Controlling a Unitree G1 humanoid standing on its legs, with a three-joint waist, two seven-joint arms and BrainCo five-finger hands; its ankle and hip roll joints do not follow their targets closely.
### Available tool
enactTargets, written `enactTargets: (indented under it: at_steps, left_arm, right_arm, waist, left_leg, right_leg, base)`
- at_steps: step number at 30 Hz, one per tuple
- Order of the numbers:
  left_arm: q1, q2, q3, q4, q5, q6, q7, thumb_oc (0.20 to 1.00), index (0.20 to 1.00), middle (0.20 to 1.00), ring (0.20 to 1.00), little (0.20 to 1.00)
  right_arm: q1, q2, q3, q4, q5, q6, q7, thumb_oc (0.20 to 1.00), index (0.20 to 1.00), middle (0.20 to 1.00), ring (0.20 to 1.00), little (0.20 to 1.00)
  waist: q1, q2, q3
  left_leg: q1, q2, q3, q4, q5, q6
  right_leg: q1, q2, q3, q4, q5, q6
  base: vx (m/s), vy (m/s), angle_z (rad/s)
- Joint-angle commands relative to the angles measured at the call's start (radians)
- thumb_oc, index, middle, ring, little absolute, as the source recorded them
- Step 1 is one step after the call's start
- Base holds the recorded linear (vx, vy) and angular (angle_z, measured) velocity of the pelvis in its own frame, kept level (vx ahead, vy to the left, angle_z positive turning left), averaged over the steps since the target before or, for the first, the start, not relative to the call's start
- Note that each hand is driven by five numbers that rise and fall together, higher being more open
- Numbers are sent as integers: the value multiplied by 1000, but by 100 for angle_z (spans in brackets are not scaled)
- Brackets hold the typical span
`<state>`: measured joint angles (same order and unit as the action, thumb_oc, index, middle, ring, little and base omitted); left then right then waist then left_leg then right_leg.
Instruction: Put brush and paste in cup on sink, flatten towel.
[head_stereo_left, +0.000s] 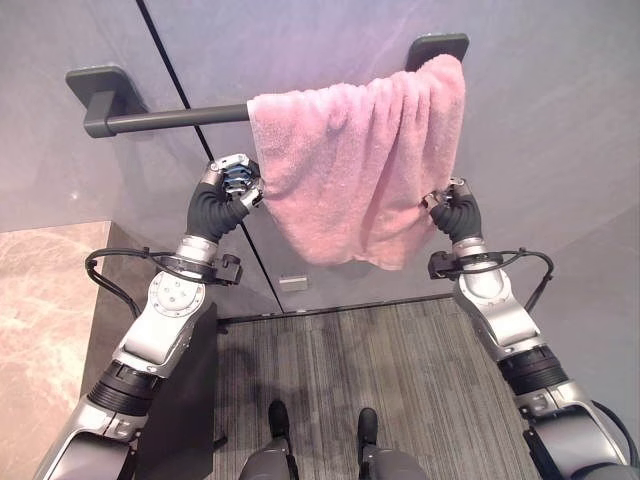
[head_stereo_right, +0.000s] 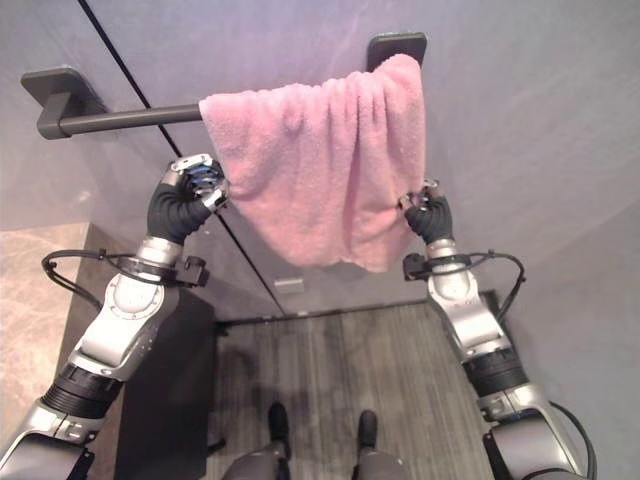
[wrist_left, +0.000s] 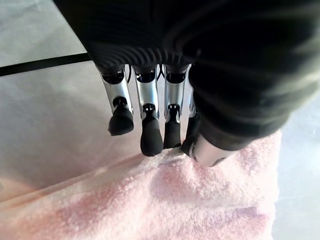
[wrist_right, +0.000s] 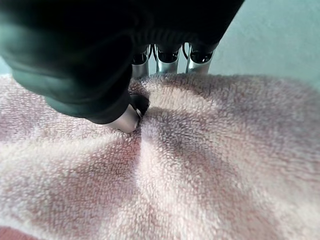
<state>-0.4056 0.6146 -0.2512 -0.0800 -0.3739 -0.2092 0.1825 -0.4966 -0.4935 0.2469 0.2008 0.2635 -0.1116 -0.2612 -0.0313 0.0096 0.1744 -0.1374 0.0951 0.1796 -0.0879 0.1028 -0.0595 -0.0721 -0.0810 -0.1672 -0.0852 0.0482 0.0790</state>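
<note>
A: Nearest item?

B: Left hand (head_stereo_left: 234, 183), reaching up at the towel's left edge. Its fingers (wrist_left: 151, 136) are curling down onto the cloth with the thumb underneath, so it is pinching that edge, presumably to have a corner to pull on.

A: Next?

B: Right hand (head_stereo_left: 455, 205), level with it at the right edge. The thumb is pressing into the pile and the fingers are going behind the cloth; it is gripping the towel too. The folds are running in toward that pinch.

A: And the towel?

B: Towel (head_stereo_left: 362, 160), pink, hanging over the bar (head_stereo_left: 170, 118) and crowding its right end. It is draping in bunched folds, with the lower hem sagging slantwise. My reading: both hands are holding opposite edges so they can draw them apart and spread it flat along the bar.

A: Farthest?

B: Wall (head_stereo_left: 320, 40), grey, carrying the bar's two mounts, with a dark seam running down behind the left hand.

A: Brush, paste, cup?

B: Cannot be placed from here.
</note>
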Motion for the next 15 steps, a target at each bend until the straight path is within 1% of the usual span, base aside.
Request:
enactTargets:
  at_steps: [1,3,7,9,10,11,12,13,15]
  left_arm:
    - [-11,-23,27,0,17,-41,20,200,200,200,200,200]
    - [-3,-19,39,-4,23,-43,23,200,200,200,200,200]
    - [8,10,87,-31,83,-49,41,200,200,200,200,200]
    - [10,10,88,-33,83,-48,41,200,200,200,200,200]
    - [17,21,119,-53,101,-58,56,200,200,200,200,200]
    - [21,22,122,-57,103,-56,57,200,200,200,200,200]
    - [38,23,159,-87,123,-63,74,200,200,200,200,200]
    - [57,17,198,-117,133,-73,91,200,200,200,200,200]
    - [87,0,238,-145,123,-87,102,200,200,200,200,200]
  right_arm:
    - [-12,3,-38,-86,32,-58,-17,200,200,200,200,200]
    - [-12,3,-40,-90,34,-61,-18,200,200,200,200,200]
    - [-18,-5,-51,-124,28,-68,-18,200,200,200,200,200]
    - [-17,-4,-51,-125,27,-67,-18,200,200,200,200,200]
    - [-21,-8,-60,-160,22,-73,-16,200,200,200,200,200]
    - [-20,-7,-59,-164,22,-71,-16,200,200,200,200,200]
    - [-23,-7,-69,-203,19,-79,-16,200,200,200,200,200]
    - [-24,-9,-80,-240,15,-90,-15,200,200,200,200,200]
    - [-23,-6,-88,-274,16,-99,-11,200,200,200,200,200]
  waist:
    - [-9,-11,-71]
    - [-6,-12,-72]
    - [1,-16,-76]
    - [0,-17,-76]
    - [5,-19,-80]
    - [4,-19,-79]
    - [6,-21,-81]
    - [11,-25,-83]
    - [14,-28,-85]
  left_leg:
    - [15,31,-13,1,-5,-57]
    - [15,31,-14,1,-5,-57]
    - [19,34,-16,1,-6,-60]
    - [20,34,-16,1,-6,-60]
    - [21,36,-17,1,-7,-62]
    - [21,36,-17,1,-7,-62]
    - [24,36,-19,1,-9,-63]
    - [26,37,-21,1,-9,-64]
    - [28,38,-24,1,-8,-66]
  right_leg:
    - [8,-70,31,-2,40,85]
    - [9,-70,30,-2,40,86]
    - [14,-70,26,-2,36,86]
    - [15,-70,26,-2,36,86]
    - [19,-70,23,-2,34,86]
    - [20,-70,23,-2,33,86]
    - [26,-68,21,-2,30,86]
    - [30,-66,19,-2,28,84]
    - [36,-64,16,-2,25,82]
  base:
    - [0,0,0]
    - [0,0,0]
    - [0,0,0]
    - [0,0,0]
    - [0,0,0]
    - [0,0,0]
    - [0,0,0]
    - [0,0,0]
    - [5,-7,2]
